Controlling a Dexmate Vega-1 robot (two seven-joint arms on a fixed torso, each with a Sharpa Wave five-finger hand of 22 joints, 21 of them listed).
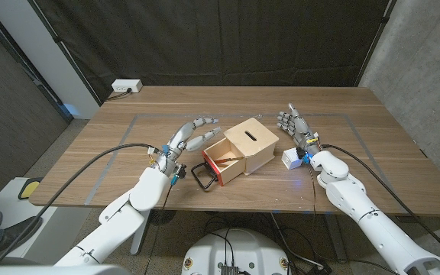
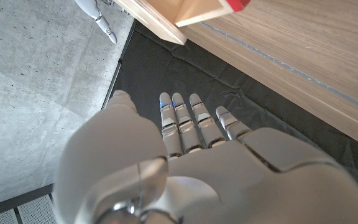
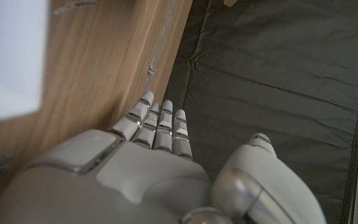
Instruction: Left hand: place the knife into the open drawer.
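Knife (image 1: 228,160) barely shows from the head view, a reddish-brown strip lying lengthwise in the open drawer (image 1: 224,164), just right of the left hand (image 1: 192,137), whose released fingers are spread, holding nothing. Right hand (image 1: 293,124) stands beside the wooden box (image 1: 252,143), fingers apart, empty. Left wrist view shows straight fingers (image 2: 182,121) over the worktop (image 2: 316,43) edge.

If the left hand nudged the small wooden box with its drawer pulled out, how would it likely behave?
The wooden box looks like thin, light plywood, so it would probably slide on the smooth table rather than resist. With the open drawer extended toward the left hand, a sideways push may pivot it. Its broad, flat base suggests tipping is unlikely.
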